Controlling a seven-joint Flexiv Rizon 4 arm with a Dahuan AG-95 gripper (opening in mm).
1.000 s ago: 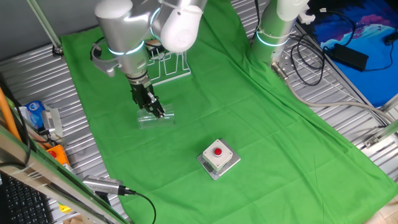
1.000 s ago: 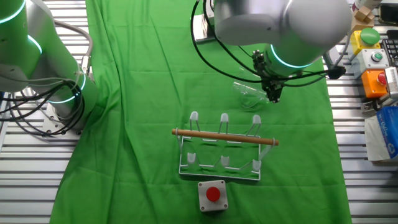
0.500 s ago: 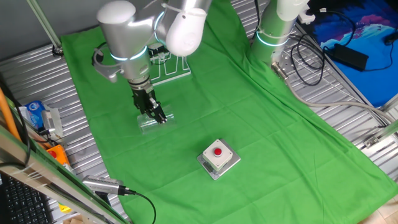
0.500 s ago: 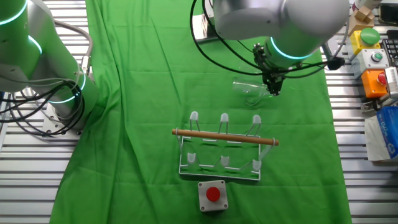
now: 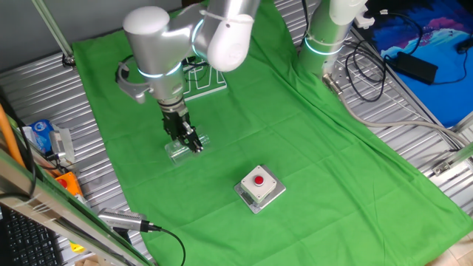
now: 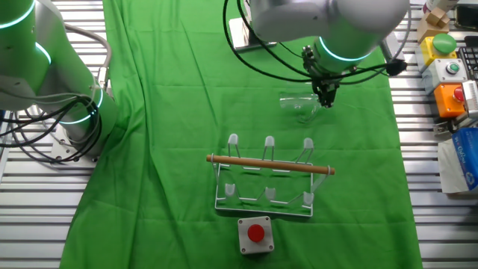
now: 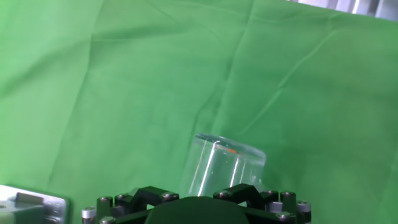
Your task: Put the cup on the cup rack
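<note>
The cup (image 5: pixel 179 150) is a clear glass lying on its side on the green cloth, its base pointing away from the hand. My gripper (image 5: pixel 194 145) is down at the cup's rim and looks shut on it. In the other fixed view the cup (image 6: pixel 296 107) is just left of the gripper (image 6: pixel 323 101). The hand view shows the cup (image 7: pixel 221 165) sticking out straight ahead; my fingertips are hidden there. The white wire cup rack (image 6: pixel 265 175) with its wooden dowel stands apart from the cup, and it is partly hidden behind the arm in one fixed view (image 5: pixel 209 81).
A grey box with a red button (image 5: pixel 259 186) sits on the cloth near the front, right by the rack's base in the other fixed view (image 6: pixel 255 235). A second robot base (image 6: pixel 67 112) stands at the cloth's edge. Button boxes (image 6: pixel 448 67) line the metal table's side.
The arm has swung and turned its wrist while the gripper stayed at the cup's rim. The cup has shifted slightly with it.
</note>
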